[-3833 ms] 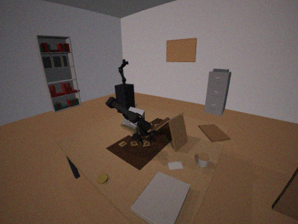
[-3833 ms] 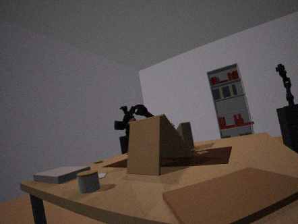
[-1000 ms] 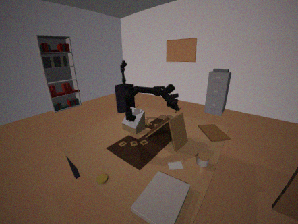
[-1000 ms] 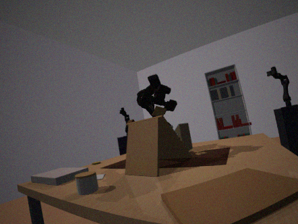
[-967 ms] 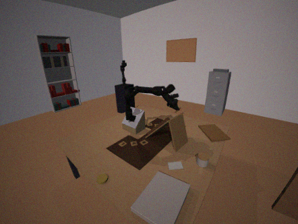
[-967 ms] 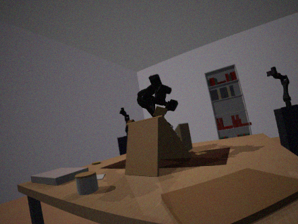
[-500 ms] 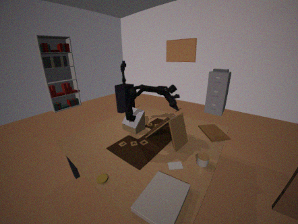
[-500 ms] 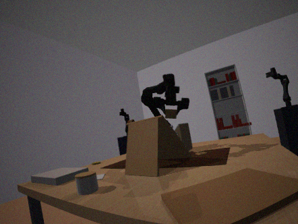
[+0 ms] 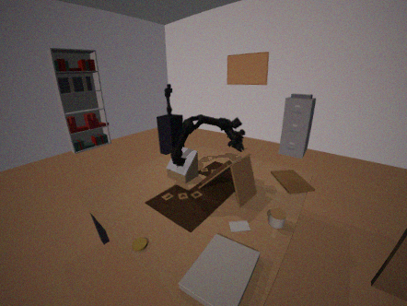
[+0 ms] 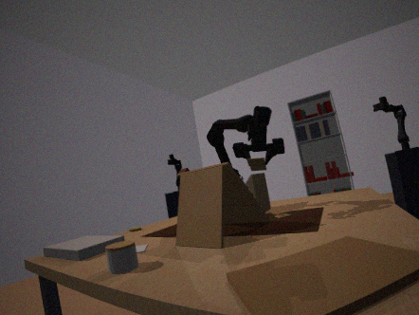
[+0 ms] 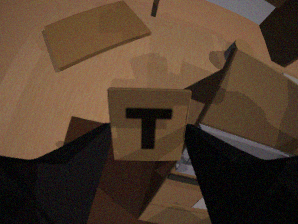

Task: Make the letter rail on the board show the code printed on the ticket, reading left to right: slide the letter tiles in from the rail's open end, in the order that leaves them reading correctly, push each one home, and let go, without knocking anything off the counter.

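My gripper (image 9: 238,142) (image 10: 258,157) (image 11: 148,129) is shut on a tan letter tile marked T (image 11: 147,123) (image 10: 257,164) and holds it in the air off to the side of the slanted tan board (image 9: 244,181) (image 10: 209,209) (image 11: 256,99). Three loose tiles (image 9: 183,195) lie in a row on the dark mat (image 9: 184,218) (image 10: 303,219) in front of the arm's base. The white ticket (image 9: 239,226) (image 10: 140,248) lies flat near the board. Its print is too small to read. The rail itself is not clear in any view.
A small grey cylinder (image 9: 276,217) (image 10: 121,256) stands by the ticket. A grey flat block (image 9: 220,272) (image 10: 82,247) lies near the counter's front. A brown pad (image 9: 292,181) (image 11: 96,30) lies beyond the board. A yellow disc (image 9: 140,243) and a dark cone (image 9: 99,229) sit at the left.
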Motion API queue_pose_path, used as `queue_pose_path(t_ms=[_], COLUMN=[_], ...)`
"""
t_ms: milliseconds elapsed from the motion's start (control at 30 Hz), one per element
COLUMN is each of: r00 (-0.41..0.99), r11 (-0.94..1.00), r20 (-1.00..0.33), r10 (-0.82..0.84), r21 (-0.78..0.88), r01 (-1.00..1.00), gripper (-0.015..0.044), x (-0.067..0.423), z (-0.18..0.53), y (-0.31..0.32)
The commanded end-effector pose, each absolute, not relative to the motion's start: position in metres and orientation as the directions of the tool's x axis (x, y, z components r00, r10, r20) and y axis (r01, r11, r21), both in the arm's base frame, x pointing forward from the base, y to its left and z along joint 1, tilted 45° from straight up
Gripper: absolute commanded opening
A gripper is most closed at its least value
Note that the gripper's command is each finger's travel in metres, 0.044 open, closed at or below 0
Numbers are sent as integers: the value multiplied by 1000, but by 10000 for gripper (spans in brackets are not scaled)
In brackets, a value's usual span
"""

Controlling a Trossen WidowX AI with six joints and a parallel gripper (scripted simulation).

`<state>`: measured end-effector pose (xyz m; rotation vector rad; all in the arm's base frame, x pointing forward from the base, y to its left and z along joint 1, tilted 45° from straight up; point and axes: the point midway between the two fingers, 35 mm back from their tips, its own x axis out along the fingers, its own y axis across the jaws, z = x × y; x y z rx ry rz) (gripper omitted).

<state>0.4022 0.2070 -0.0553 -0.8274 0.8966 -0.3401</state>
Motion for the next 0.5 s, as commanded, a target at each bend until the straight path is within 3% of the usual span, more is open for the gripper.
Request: queue_pose_path(t_ms=[0, 467], r00=[610, 642], r11=[671, 704], r20=[-517, -447], r10=[-600, -623], r21=[-741, -678], r01=[31, 212], gripper=[0, 0], x=[394, 373], z=[-71, -103], y=[214, 225])
